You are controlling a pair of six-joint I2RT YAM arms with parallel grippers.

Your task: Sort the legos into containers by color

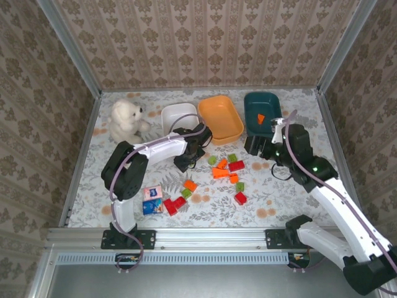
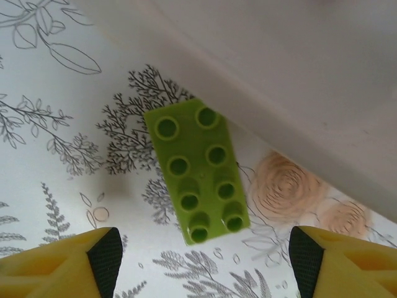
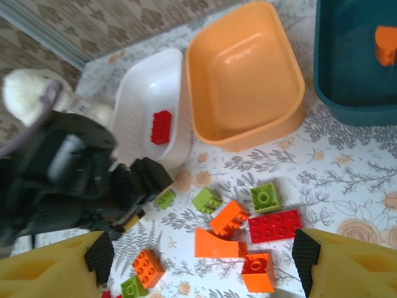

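Observation:
My left gripper (image 1: 185, 162) hangs open just in front of the white container (image 1: 169, 113). In its wrist view a long green lego (image 2: 197, 171) lies studs up on the table beside the white wall (image 2: 298, 118), just ahead of the spread fingertips (image 2: 104, 256). My right gripper (image 1: 259, 146) stands open and empty in front of the teal container (image 1: 263, 102), which holds one orange lego (image 3: 386, 45). The white container (image 3: 139, 105) holds a red lego (image 3: 162, 126). The orange container (image 3: 245, 74) is empty. Loose legos lie mid-table: green (image 3: 265, 197), orange (image 3: 229, 217), red (image 3: 275, 226), an orange wedge (image 3: 216, 243).
A white plush bear (image 1: 127, 119) sits at the back left. Pink-and-blue printed squares (image 1: 152, 198) lie near the front left, with red legos (image 1: 175, 205) beside them. Patterned walls close in the table on three sides.

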